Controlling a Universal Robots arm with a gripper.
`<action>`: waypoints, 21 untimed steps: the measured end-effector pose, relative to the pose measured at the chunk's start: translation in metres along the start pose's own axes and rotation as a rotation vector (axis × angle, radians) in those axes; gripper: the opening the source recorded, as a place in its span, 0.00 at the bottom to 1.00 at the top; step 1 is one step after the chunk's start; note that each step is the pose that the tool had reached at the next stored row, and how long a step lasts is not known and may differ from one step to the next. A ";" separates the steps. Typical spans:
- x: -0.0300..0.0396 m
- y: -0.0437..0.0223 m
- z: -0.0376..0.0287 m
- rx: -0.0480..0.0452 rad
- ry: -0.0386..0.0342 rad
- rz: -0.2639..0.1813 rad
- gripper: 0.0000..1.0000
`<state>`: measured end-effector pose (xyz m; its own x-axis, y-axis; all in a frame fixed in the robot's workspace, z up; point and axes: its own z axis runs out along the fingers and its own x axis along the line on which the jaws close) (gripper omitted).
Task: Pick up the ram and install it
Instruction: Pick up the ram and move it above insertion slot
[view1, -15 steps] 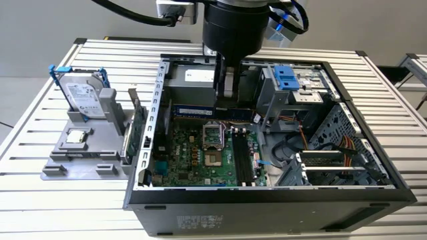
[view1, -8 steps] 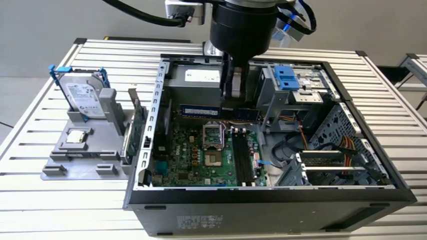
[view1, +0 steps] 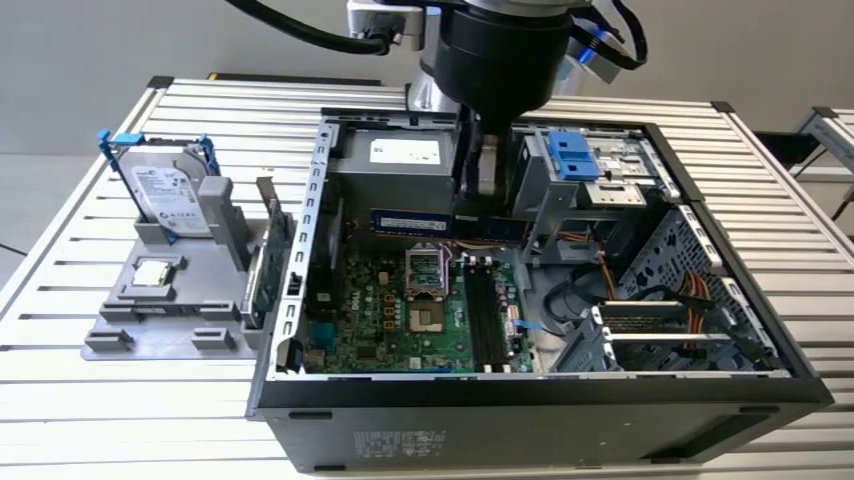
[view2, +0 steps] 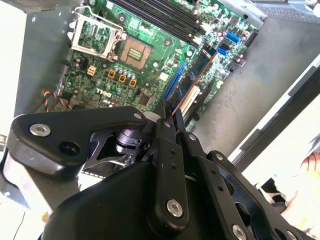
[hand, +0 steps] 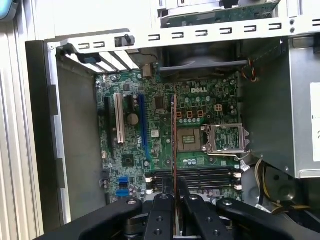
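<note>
A slatted metal tabletop (view1: 120, 420) carries an open computer case (view1: 534, 425) lying on its side, with its green motherboard (view1: 380, 320) facing up. The robot arm (view1: 501, 50) comes down into the case from above. On the exterior view's left, beside the case, sits a gray holder (view1: 160, 310) with a silver hard drive (view1: 174, 195) standing in it. A green expansion card (view1: 267, 265) stands on edge between that drive and the case wall.

Inside the case, a silver power supply box (view1: 400, 160) sits at the far end. The bare processor socket (view1: 424, 270) lies just in front of it. The long black memory slots (view1: 483, 320) run beside the socket toward the near wall.

The ram (view1: 407, 220) hangs in the air above the motherboard, in front of the power supply box and over the socket's far side. It is level and lies crosswise to the memory slots, touching none of them. In the first wrist view the ram (hand: 174, 140) shows edge-on as a thin line reaching out from the fingertips.

The gripper (view1: 470, 216) is closed tight on the ram near its middle, with one finger pressed to each face.
</note>
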<state>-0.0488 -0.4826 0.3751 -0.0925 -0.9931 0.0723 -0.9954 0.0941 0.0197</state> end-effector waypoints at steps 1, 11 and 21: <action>-0.0001 -0.0011 0.0000 0.0000 0.0000 0.000 0.00; -0.0011 -0.0114 -0.0003 0.0000 0.0000 0.000 0.00; -0.0020 -0.0203 -0.0005 0.0000 -0.0001 0.000 0.00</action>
<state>-0.0284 -0.4826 0.3751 -0.0925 -0.9931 0.0722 -0.9954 0.0942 0.0197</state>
